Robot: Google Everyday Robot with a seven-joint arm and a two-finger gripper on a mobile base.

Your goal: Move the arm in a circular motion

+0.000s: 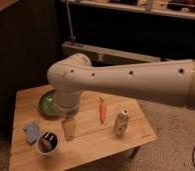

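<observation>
Cream-white arm (133,80): thick, smooth tube segments with small dark holes, spanning above the carrot (102,110). Wooden worktop (96,139) carries everything. Round green bowl (46,103) left of the carrot, half hidden by the arm's joint, contents unseen. White cup (47,143) lower left of the carrot holds something dark. Pale bottle (121,123) just right of the carrot. Yellowish blocky tool (68,128) hangs left of the carrot, low over the wood; how far open or what it holds, can't tell.
</observation>
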